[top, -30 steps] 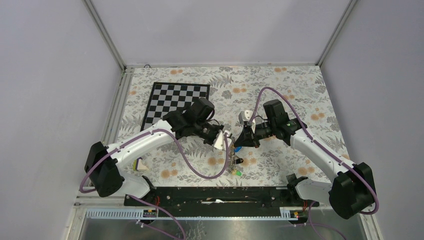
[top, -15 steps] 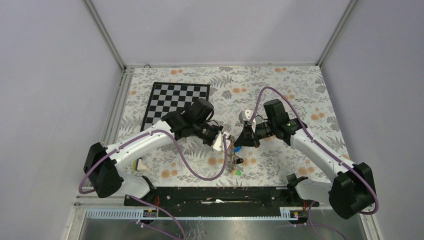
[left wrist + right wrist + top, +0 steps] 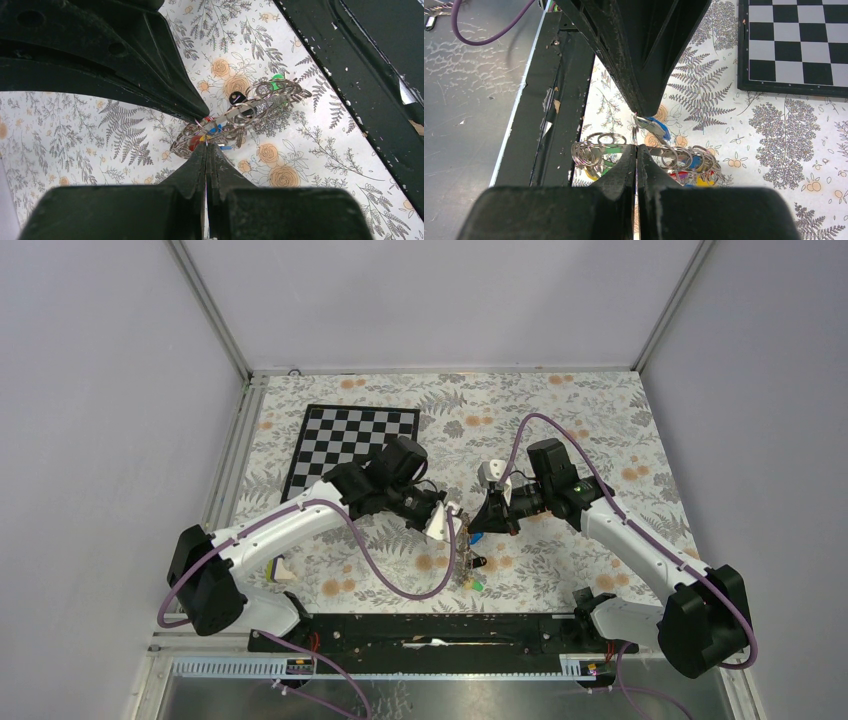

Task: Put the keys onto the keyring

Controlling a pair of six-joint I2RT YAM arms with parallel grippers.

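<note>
The keyring (image 3: pixel 674 150) is a grey metal bar-like loop strung with several small split rings and keys with red, yellow, blue and green heads. It also shows in the left wrist view (image 3: pixel 260 102) and in the top view (image 3: pixel 470 562). My right gripper (image 3: pixel 636 146) is shut on the keyring near its middle and holds it above the cloth; in the top view the right gripper (image 3: pixel 482 523) is right of centre. My left gripper (image 3: pixel 206 145) is shut on a thin wire ring, tip to tip with the right one (image 3: pixel 452 520). A blue key (image 3: pixel 655 126) hangs at its tip.
A black-and-white chessboard (image 3: pixel 352 443) lies at the back left on the floral cloth (image 3: pixel 600 430). The black base rail (image 3: pixel 440 628) runs along the near edge, just below the hanging keys. A small pale object (image 3: pixel 282 571) lies near the left arm's base.
</note>
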